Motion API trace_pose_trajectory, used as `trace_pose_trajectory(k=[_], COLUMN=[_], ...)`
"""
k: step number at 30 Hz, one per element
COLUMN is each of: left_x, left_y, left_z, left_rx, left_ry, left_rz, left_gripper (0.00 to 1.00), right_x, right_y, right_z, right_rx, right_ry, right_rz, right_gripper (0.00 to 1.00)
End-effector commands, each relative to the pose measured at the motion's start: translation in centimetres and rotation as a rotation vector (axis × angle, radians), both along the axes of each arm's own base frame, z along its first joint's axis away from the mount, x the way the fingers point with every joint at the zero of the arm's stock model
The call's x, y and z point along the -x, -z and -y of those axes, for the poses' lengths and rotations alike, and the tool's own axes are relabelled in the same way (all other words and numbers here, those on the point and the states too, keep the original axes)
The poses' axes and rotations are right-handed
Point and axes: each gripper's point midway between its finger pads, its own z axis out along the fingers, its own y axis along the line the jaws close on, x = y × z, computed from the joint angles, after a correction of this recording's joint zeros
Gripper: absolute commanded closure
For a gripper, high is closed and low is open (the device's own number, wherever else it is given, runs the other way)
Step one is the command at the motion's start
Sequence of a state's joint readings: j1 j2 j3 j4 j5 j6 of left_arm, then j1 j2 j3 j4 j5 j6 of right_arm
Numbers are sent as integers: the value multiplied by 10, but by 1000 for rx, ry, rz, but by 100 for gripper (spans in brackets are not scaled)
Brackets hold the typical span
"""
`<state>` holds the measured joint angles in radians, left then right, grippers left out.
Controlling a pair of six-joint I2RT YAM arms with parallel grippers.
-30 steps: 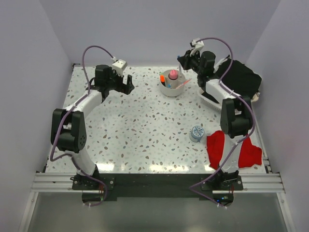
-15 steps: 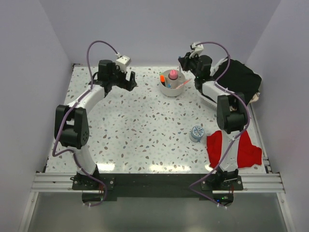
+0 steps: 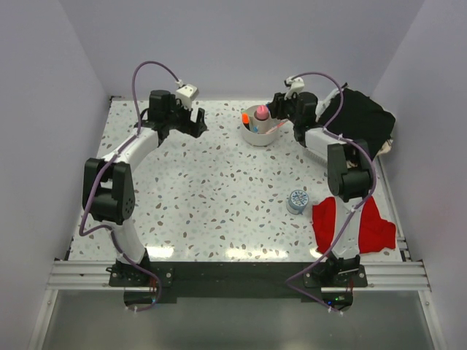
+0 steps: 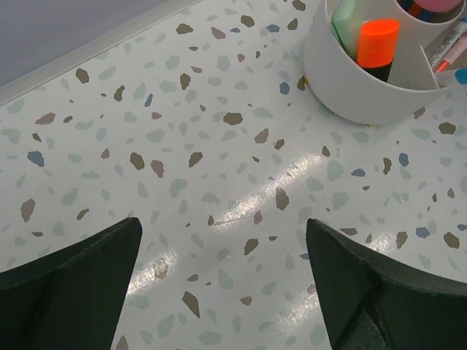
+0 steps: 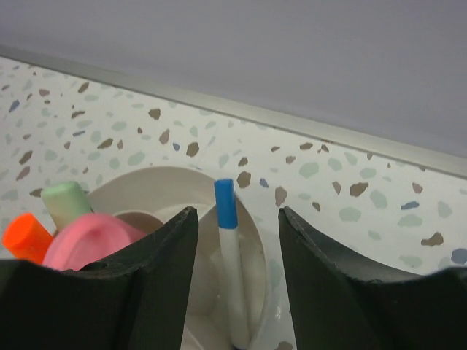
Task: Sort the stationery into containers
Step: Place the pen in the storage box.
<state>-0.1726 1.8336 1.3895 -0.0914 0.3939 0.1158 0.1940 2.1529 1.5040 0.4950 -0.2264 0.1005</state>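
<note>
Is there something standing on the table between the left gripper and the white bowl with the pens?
Nothing visible does. In the left wrist view only bare speckled table lies between the open left gripper and the white bowl; the top view shows no object there either.

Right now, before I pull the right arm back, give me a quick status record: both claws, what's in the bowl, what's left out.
Left claw: open, empty, above the table beside the white bowl
Right claw: open, astride the blue-and-white pen, gaps both sides
Pen: standing in bowl
Also in bowl: orange highlighter, pink-capped stick, pale green cap
Outside bowl: small grey round item, red cloth
</note>
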Motion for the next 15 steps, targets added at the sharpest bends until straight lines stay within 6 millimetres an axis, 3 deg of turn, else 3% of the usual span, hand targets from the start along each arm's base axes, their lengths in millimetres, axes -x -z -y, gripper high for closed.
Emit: trace_pose_trajectory(k=[1, 4, 5, 8, 9, 10, 11, 12, 14, 15], left_x=[-12, -12, -11, -21, -26, -29, -33, -38, -44, -47], left_y=[-31, -32, -30, -25, -32, -24, -25, -30, -18, -16], left_z=[8, 7, 7, 17, 23, 33, 37, 41, 53, 55], left_rx=[26, 34, 38, 115, 143, 179, 191, 205, 242, 251], left_ry=[20, 10, 7, -7, 11, -1, -11, -23, -43, -56], left_rz=[88, 101, 95, 82, 89, 48, 46, 53, 16, 13], left_gripper=[0, 0, 0, 0, 0, 0, 0, 0, 0, 4], right_x=[13, 23, 28, 43, 47, 48, 47, 48, 42, 41], right_y=[-75, -94, -109, -104, -97, -92, -88, -72, -70, -53], right_z=[13, 25, 32, 34, 35, 36, 39, 42, 46, 50], right_rx=[6, -1, -5, 28, 50, 70, 79, 97, 115, 128], right_ry=[37, 46, 50, 20, 15, 11, 28, 39, 65, 83], right_rz=[113, 108, 121, 66, 32, 18, 2, -53, -83, -136], right_gripper=[47, 47, 46, 46, 46, 46, 46, 46, 47, 47])
